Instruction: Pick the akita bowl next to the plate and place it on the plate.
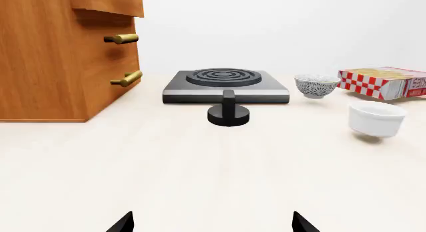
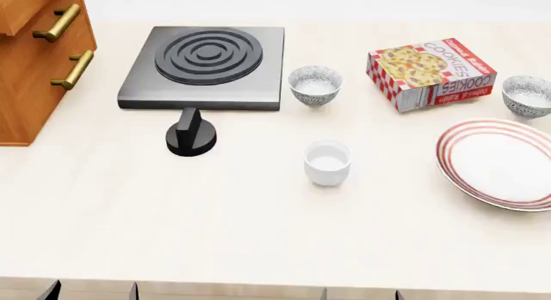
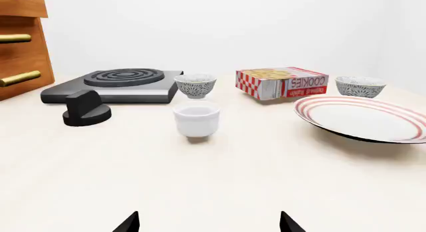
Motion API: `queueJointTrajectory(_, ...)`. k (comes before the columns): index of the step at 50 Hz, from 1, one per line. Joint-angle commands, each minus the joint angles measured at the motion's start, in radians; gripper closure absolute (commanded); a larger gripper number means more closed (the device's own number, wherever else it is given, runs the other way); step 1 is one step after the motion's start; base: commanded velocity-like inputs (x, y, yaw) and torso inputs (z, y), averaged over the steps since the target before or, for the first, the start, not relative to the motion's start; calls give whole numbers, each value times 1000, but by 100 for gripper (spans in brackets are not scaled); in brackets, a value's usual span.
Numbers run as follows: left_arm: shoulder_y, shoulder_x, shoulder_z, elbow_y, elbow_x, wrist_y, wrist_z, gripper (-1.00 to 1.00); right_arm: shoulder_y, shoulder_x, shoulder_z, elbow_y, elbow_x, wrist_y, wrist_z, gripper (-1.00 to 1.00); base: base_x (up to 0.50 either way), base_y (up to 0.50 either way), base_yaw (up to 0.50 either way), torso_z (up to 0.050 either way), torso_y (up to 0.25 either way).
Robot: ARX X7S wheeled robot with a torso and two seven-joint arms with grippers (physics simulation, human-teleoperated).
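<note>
The akita bowl (image 2: 527, 95), speckled grey outside and white inside, stands at the far right just behind the plate (image 2: 499, 163), a wide white plate with red rings. In the right wrist view the same bowl (image 3: 360, 86) sits beyond the plate (image 3: 362, 117). An identical second bowl (image 2: 315, 84) stands beside the stove. My left gripper (image 2: 93, 292) and right gripper (image 2: 362, 293) hover at the near table edge, far from both bowls. Each is open and holds nothing, as the left gripper (image 1: 213, 223) and right gripper (image 3: 209, 223) show in the wrist views.
A plain white cup (image 2: 327, 162) stands mid-table. A red-checked cookie box (image 2: 430, 73) lies between the two bowls. At the back left are a black stove (image 2: 205, 66) with its knob (image 2: 190, 135) and a wooden drawer cabinet (image 2: 39, 55).
</note>
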Motion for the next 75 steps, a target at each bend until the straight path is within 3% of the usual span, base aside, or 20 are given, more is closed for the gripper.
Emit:
queueJointTrajectory(1, 1, -16, 16, -8, -16, 9, -19, -100, 1, 16, -15, 2, 25, 8, 15, -100, 0, 0, 0, 0, 0)
queueJointTrajectory(23, 4, -64, 74, 9, -79, 23, -72, -100, 1, 62, -48, -27, 126, 37, 66, -100, 0, 0, 0, 0, 0)
queueJointTrajectory(27, 16, -77, 50, 72, -211, -40, -16, -100, -18, 75, -60, -83, 155, 70, 51, -100, 0, 0, 0, 0, 0)
queueJointTrajectory(29, 19, -85, 54, 89, -201, -45, -26, -100, -24, 77, -53, -148, 216, 135, 38, -100, 0, 0, 0, 0, 0)
queueJointTrajectory(38, -24, -136, -42, 314, -450, -336, -64, -100, -1, 105, -35, -442, 364, 391, 79, -100, 0, 0, 0, 0, 0)
queueJointTrajectory(46, -90, -187, -117, 342, -515, -401, -104, -100, 80, 129, 25, -594, 483, 548, 149, -100, 0, 0, 0, 0, 0)
queueJointTrajectory(60, -188, -247, -291, 206, -657, -368, -49, -100, 248, 181, 183, -770, 733, 751, 268, -100, 0, 0, 0, 0, 0)
queueJointTrajectory(75, -216, -252, -342, 79, -676, -311, -16, -100, 299, 201, 214, -774, 774, 747, 285, -100, 0, 0, 0, 0, 0)
